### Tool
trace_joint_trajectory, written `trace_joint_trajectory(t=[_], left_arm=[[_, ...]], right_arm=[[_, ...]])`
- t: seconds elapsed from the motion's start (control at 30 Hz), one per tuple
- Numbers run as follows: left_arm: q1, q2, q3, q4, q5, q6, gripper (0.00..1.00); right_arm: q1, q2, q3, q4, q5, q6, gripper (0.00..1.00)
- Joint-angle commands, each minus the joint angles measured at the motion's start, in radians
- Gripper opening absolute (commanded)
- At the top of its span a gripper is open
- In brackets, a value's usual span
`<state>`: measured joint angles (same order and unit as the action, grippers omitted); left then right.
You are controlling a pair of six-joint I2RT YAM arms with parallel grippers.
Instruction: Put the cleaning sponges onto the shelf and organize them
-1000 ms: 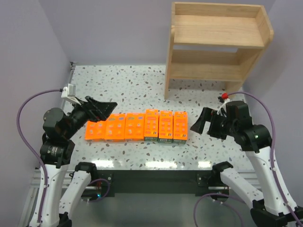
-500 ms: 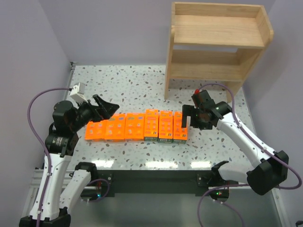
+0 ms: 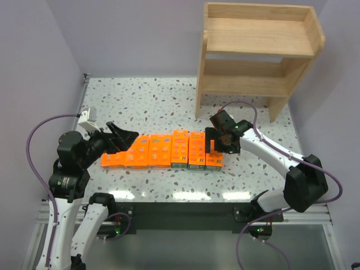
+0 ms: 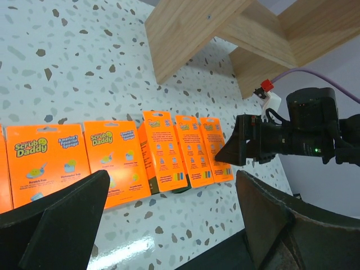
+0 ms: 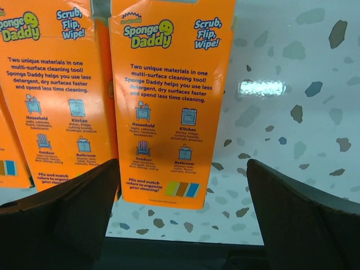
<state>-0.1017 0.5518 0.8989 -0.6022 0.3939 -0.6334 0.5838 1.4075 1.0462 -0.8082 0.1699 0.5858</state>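
I see a speckled bench carrying six orange sponge packs in a row and a wooden shelf.

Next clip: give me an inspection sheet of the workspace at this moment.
Surface: speckled table top, glare patches near the front edge.
Job's things: six orange sponge packs in one row on the table, three Scrub Daddy at left, three Sponge Daddy at right; wooden shelf, both tiers bare.
Clutter: nothing seen.
Grippers: left gripper open, above the row's left end; right gripper open, fingers either side of the rightmost pack, not closed on it.
Cables: purple cables loop off both arms, apart from the packs.
Surroundings: lavender walls; nothing else seen.
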Motion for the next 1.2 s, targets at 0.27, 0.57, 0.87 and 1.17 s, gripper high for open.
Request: trace_joint_trajectory(t=[0.27,0.57,0.87,1.17], left_arm=[[-0.006,-0.05,-0.011,-0.082,-0.032,0.054,1.0],[-0.006,-0.056,-0.021,-0.091,-0.027,0.074,1.0],[-0.006,-0.085,-0.058,-0.088,0.014,0.047,1.0],[-0.021,-0.093,-0.107,-0.07,0.042,0.006,1.0]], right_arm=[[0.028,0.064,-0.031,0.098,0.016,0.037,0.99],[0.036,0.094,-0.064,0.096,0.019,0.032,0.99],[0.03,0.056,-0.072,0.023,0.132,-0.044,0.99],[0.03,-0.105,-0.224,0.121,0.014,-0.135,0.99]])
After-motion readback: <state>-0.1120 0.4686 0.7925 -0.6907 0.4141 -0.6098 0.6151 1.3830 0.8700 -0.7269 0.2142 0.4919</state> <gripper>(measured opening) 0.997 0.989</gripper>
